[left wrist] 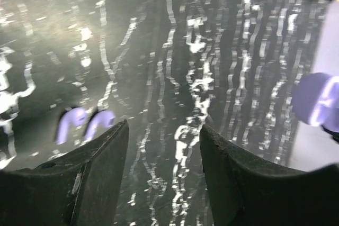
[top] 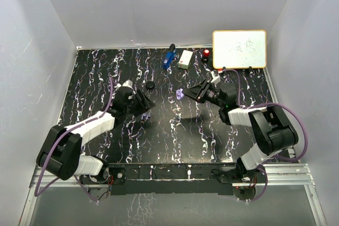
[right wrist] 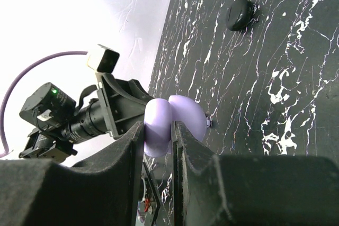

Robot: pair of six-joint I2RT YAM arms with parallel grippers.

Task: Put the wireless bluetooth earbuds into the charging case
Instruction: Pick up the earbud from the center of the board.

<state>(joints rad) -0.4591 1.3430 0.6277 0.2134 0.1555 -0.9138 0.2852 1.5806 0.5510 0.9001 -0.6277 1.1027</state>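
Right gripper [right wrist: 158, 130] pinches the charging case [right wrist: 185, 112], probably steadying it for loading; left gripper [left wrist: 164, 130] gapes empty, earbuds [left wrist: 85, 124] just outside one jaw

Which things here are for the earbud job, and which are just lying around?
For the job:
lilac earbuds
lilac case, held in the right gripper
black case
left gripper, open

Just lying about:
blue tool
white box
red object
whiteboard
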